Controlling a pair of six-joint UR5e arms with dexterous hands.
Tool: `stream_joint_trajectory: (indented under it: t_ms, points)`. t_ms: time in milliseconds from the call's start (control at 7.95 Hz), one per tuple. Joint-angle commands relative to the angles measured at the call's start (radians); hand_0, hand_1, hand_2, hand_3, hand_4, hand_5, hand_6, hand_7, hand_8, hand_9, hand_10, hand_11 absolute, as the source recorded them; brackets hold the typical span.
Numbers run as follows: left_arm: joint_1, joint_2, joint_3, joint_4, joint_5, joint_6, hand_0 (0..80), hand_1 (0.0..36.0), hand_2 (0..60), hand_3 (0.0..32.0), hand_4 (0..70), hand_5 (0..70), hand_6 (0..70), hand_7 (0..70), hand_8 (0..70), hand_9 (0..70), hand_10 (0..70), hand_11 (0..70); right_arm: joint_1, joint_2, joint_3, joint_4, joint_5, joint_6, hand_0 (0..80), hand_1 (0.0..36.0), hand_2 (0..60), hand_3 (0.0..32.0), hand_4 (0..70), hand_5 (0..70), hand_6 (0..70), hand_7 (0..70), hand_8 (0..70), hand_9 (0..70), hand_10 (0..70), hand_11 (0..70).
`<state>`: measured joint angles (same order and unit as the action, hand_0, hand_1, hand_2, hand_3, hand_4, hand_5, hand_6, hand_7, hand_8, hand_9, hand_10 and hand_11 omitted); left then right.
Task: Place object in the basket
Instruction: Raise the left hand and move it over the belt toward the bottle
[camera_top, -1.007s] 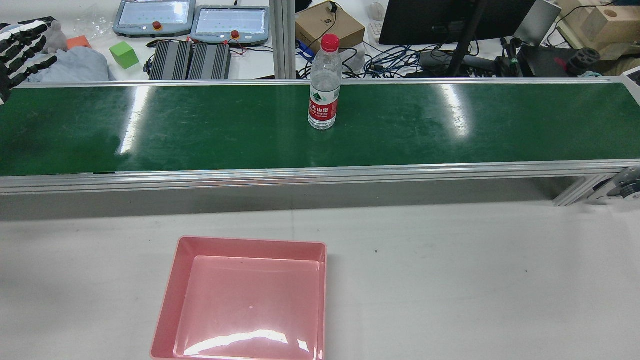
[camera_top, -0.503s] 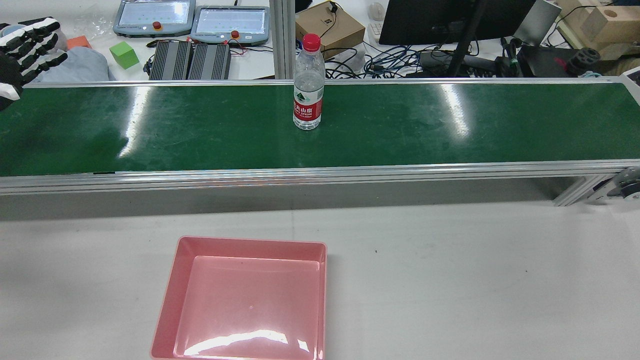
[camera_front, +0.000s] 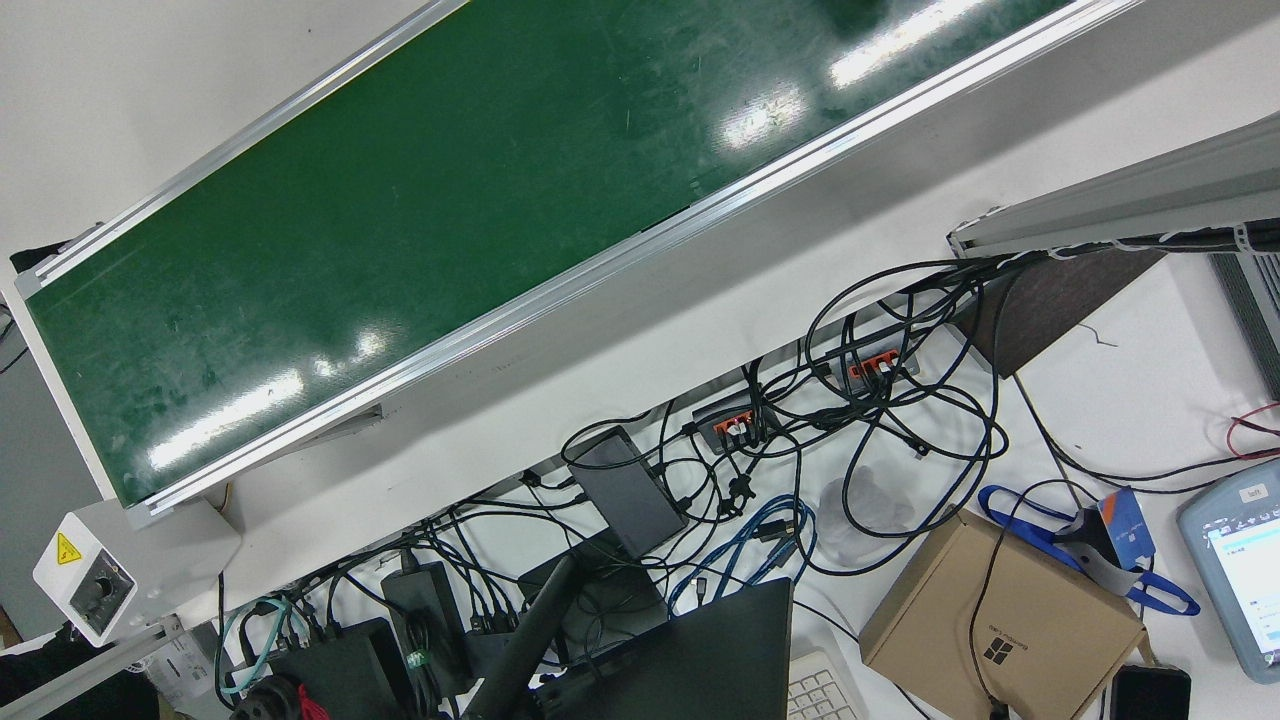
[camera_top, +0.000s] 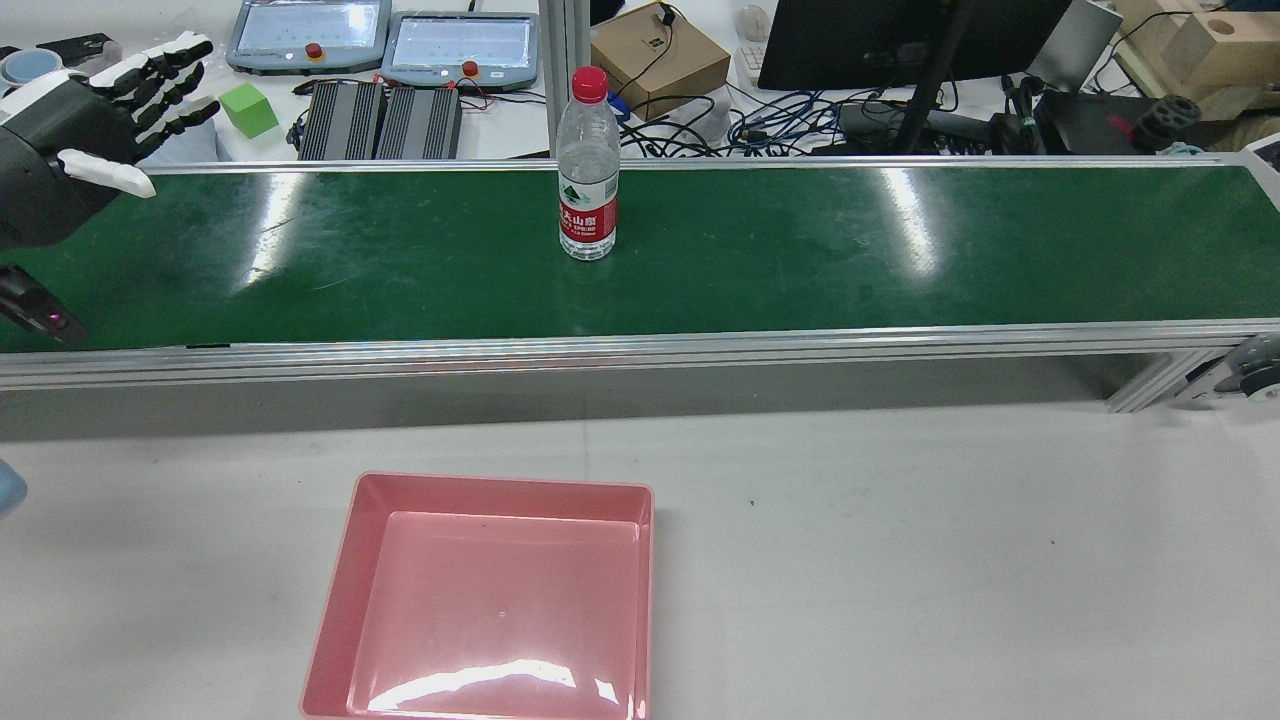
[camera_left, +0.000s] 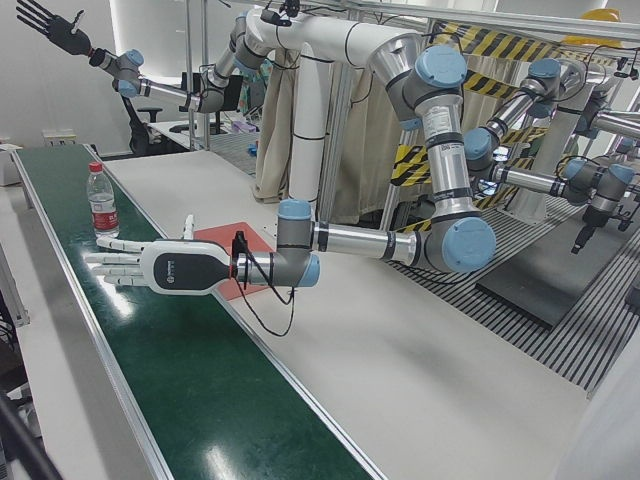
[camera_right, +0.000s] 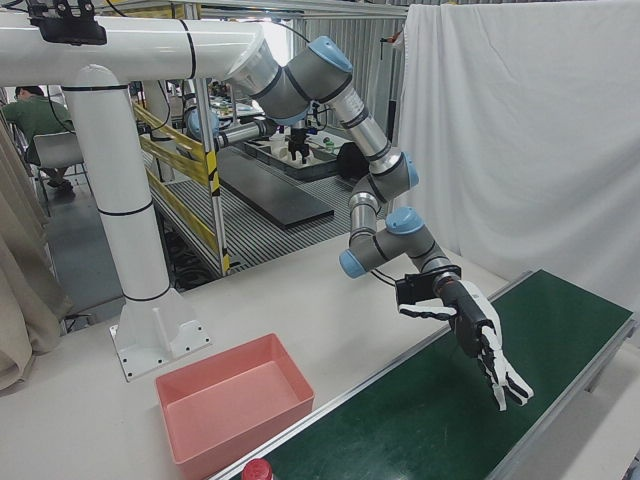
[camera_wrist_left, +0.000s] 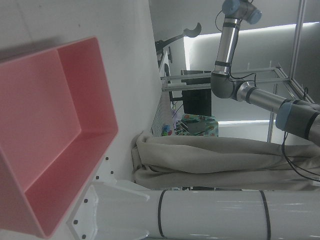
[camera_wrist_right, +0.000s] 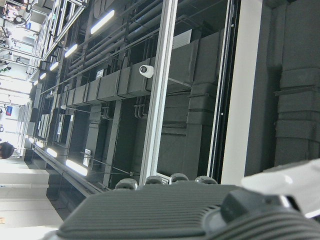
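Note:
A clear water bottle (camera_top: 587, 165) with a red cap and red label stands upright on the green conveyor belt (camera_top: 850, 250), a little left of its middle. My left hand (camera_top: 90, 115) hovers open over the belt's left end, fingers spread and pointing along the belt toward the bottle, well apart from it. The left-front view shows the same hand (camera_left: 150, 266) flat above the belt with the bottle (camera_left: 102, 200) beyond it. The pink basket (camera_top: 490, 600) sits empty on the white table in front of the belt. My right hand (camera_left: 47, 24) is raised high, fingers spread, holding nothing.
Behind the belt lie two teach pendants (camera_top: 385, 40), a green cube (camera_top: 247, 109), a cardboard box (camera_top: 655, 50), a monitor (camera_top: 900, 40) and tangled cables. The belt has aluminium side rails (camera_top: 640, 350). The white table (camera_top: 950, 560) spreads to the right of the basket.
The bottle has travelled left along the belt. My left hand has come in from the left edge, farther over the belt toward the bottle.

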<state>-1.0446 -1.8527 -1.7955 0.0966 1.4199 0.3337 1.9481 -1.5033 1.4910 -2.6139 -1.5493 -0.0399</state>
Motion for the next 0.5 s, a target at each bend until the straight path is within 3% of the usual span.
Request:
stream_joint_trajectory:
  t_ms: [0,126,377]
  points:
    - [0.061,-0.034,0.011,0.031,-0.018,0.01,55.5,10.7,0.0,0.0,11.2,11.9,1.8,0.0,2.7,0.8,6.4,10.9,0.0,0.0,0.0,0.0,0.0,0.0,0.0,0.0,0.0,0.0,0.0,0.0,0.0,0.0,0.0,0.0,0.0,0.0]
    - [0.099,-0.03,0.011,0.031,-0.077,0.01,52.9,8.6,0.0,0.0,8.9,10.7,0.7,0.0,1.6,0.3,5.6,9.7,0.0,0.0,0.0,0.0,0.0,0.0,0.0,0.0,0.0,0.0,0.0,0.0,0.0,0.0,0.0,0.0,0.0,0.0]
    - [0.132,-0.043,0.015,0.032,-0.101,0.024,51.2,7.0,0.0,0.0,9.1,11.0,1.0,0.0,1.3,0.3,5.5,9.4,0.0,0.0,0.0,0.0,0.0,0.0,0.0,0.0,0.0,0.0,0.0,0.0,0.0,0.0,0.0,0.0,0.0,0.0]
